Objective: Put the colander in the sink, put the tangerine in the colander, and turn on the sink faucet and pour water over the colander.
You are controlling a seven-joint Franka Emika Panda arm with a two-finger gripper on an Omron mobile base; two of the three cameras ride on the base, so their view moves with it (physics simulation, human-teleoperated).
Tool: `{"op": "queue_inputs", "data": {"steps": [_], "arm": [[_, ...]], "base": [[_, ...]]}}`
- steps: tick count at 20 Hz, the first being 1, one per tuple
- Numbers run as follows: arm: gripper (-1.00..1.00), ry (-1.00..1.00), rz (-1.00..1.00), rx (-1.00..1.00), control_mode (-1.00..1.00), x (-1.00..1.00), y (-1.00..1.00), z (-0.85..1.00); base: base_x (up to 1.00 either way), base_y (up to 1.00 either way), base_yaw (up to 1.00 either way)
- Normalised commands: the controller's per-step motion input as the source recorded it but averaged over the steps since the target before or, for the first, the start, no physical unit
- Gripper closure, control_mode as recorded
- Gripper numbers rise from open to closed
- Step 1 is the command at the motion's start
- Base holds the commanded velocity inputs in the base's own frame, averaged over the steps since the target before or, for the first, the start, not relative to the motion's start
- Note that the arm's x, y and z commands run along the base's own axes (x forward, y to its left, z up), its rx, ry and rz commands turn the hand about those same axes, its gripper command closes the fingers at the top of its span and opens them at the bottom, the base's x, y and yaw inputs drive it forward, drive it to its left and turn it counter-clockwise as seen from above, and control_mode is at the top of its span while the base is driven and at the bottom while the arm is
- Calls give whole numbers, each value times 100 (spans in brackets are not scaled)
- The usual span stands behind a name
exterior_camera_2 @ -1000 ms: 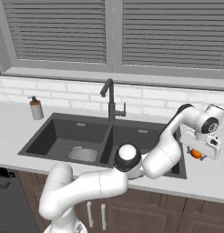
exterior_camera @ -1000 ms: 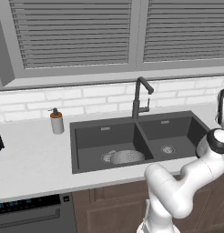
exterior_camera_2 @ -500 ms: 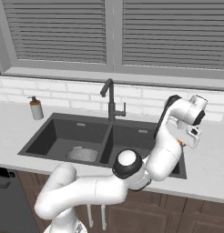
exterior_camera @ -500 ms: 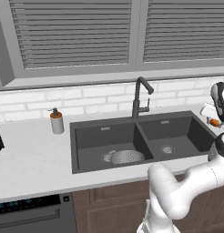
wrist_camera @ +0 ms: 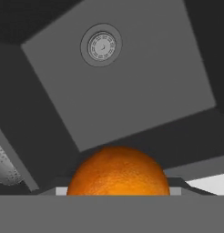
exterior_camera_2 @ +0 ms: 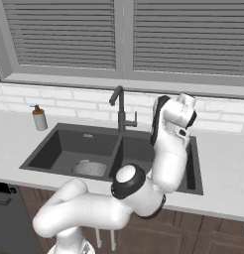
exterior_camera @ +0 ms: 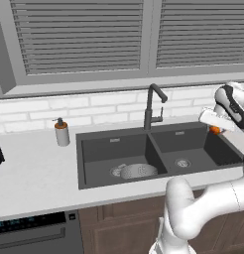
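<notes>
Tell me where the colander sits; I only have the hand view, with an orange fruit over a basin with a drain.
Observer: The colander sits in the left basin of the sink, not the one below the hand.
Operator: So the hand is over the right basin?
Observer: Yes, the gripper holds the tangerine at the right basin's far right end, in the left base view.
Operator: Is the faucet running?
Observer: No water is visible at the sink faucet; it stands behind the divider between the basins.
Operator: Anything else on the counter?
Observer: A soap pump bottle stands left of the sink.
</notes>
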Motion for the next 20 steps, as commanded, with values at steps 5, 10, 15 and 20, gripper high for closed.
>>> {"op": "queue_inputs", "data": {"steps": [5, 10, 15, 20], "arm": [[100, 12, 11, -2, -100, -1, 100, 50], [100, 8, 16, -7, -100, -23, 100, 15], [100, -5, 14, -8, -100, -29, 100, -7], [100, -15, 14, -6, -100, -57, 100, -35]], "base": [[0, 0, 0], [0, 0, 0], [0, 0, 0], [0, 0, 0]]}}
